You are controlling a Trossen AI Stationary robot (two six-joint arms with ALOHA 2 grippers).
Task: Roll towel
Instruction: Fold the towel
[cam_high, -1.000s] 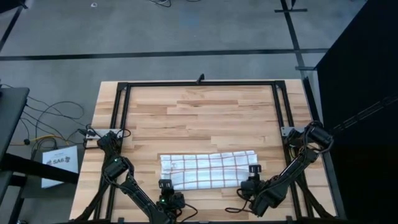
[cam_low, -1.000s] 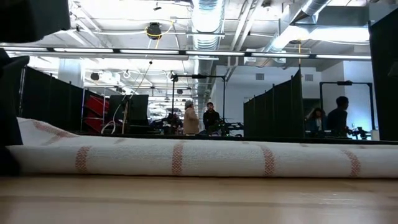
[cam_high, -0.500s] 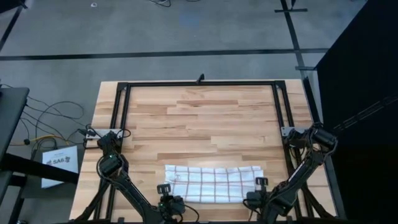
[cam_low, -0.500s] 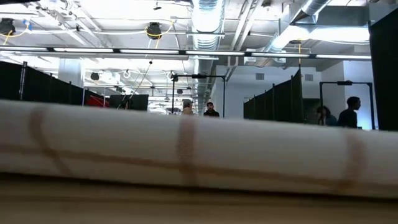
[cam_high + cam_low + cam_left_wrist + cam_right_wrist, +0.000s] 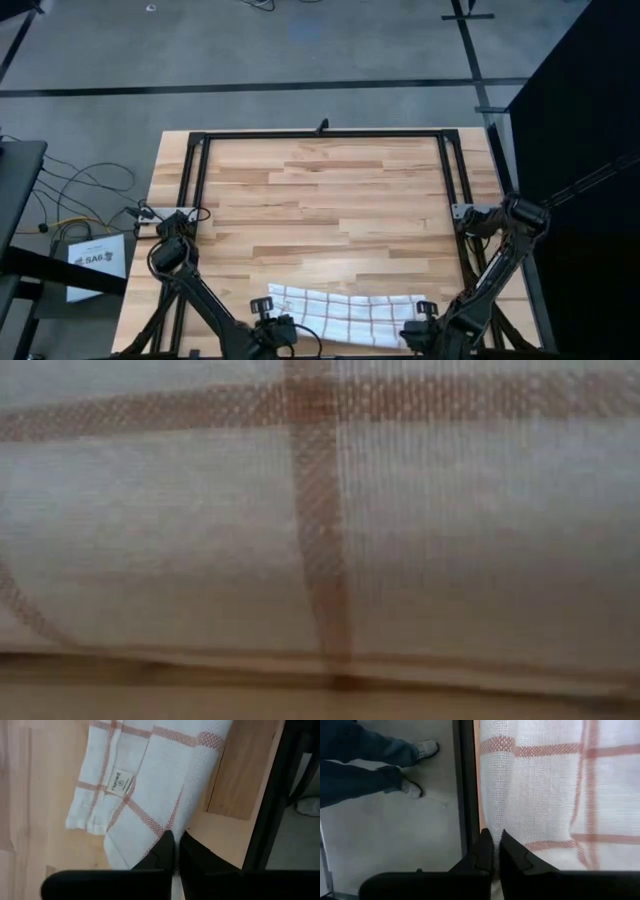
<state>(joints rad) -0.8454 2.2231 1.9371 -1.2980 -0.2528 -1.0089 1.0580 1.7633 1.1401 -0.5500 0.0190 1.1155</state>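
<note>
Towel: white cloth with a reddish-brown grid check, lying as a long narrow band across the near edge of the table, between the two grippers. Its middle sags slightly toward the near edge. In the low view the cloth fills the whole picture, one vertical check line running down it, a strip of wood below. A small white label shows on the cloth at the left end.

Left gripper: at the near edge, at the towel's left end. In its wrist view the fingers are pressed together with a fold of towel pinched between the tips.

Right gripper: at the near edge, at the towel's right end. Fingers likewise closed, nipping the towel's edge, which hangs at the table's rim.

Person: legs in jeans and light shoes on the floor beside the table, seen from the right wrist.
</note>
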